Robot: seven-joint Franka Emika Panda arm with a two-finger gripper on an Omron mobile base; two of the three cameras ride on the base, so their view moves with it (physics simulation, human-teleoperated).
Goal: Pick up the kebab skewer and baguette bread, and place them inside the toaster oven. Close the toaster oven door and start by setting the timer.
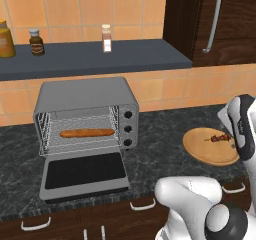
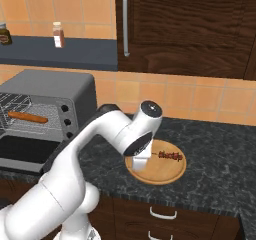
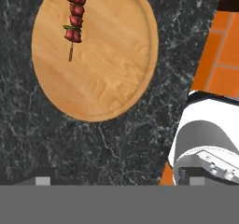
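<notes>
One baguette bread [image 1: 87,133] lies lengthwise on the wire rack inside the one toaster oven [image 1: 85,115] in the left base view, and the toaster oven door [image 1: 83,174] hangs down flat, dark glass up, on the black speckled desk [image 1: 160,156]. Three black knobs [image 1: 128,129] run down the oven's right front. To the right, well apart from the oven, one round wooden plate [image 1: 210,146] carries one kebab skewer [image 1: 219,138]; the white arm partly covers the plate's right edge. Three jars [image 1: 36,41] stand on a dark shelf [image 1: 95,58] against orange tiles, beside a dark cabinet with a metal handle [image 1: 214,21].

From the right base view, the arm's wrist blocks the plate's left part, the skewer showing just beside it. Two drawer handles [image 2: 162,213] sit below the desk edge.

Looking down from the hand view, the skewer lies near the plate's top-left rim, its bare stick end pointing down. The hand's [image 3: 116,181] fingertips [image 3: 43,181] stand wide apart, holding nothing, above bare desk below the plate.
</notes>
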